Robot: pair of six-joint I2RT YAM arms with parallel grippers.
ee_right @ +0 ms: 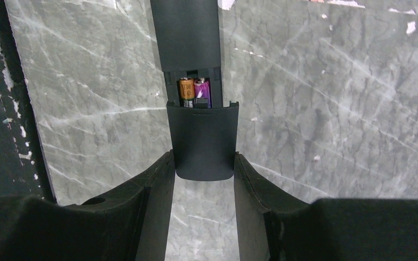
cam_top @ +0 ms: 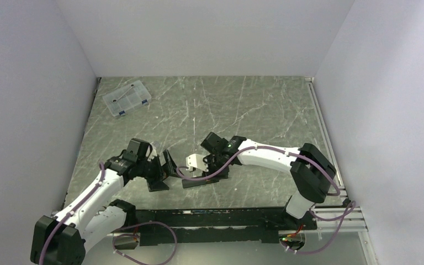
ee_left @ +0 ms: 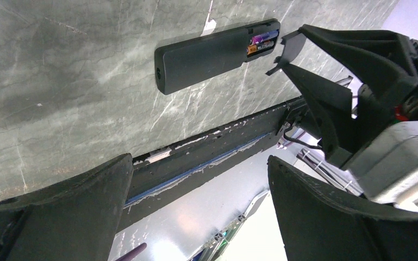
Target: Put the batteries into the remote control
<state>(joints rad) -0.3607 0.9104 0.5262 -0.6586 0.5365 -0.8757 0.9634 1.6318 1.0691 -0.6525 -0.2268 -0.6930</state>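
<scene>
The black remote control point(ee_right: 185, 32) lies flat on the marble table; it also shows in the left wrist view point(ee_left: 207, 57) and the top view point(cam_top: 196, 182). Its battery bay is open, and the two batteries point(ee_right: 195, 89) lie side by side in it, one with an orange end and one purple; the left wrist view shows them too point(ee_left: 262, 43). My right gripper point(ee_right: 203, 163) is shut on the black battery cover point(ee_right: 202, 138), whose front edge meets the bay's end. My left gripper point(ee_left: 196, 212) is open and empty, beside the remote's other end point(cam_top: 163, 174).
A clear plastic compartment box point(cam_top: 126, 98) sits at the far left of the table. A black rail point(cam_top: 215, 218) runs along the near edge, just in front of the remote. White walls close in the left, back and right sides.
</scene>
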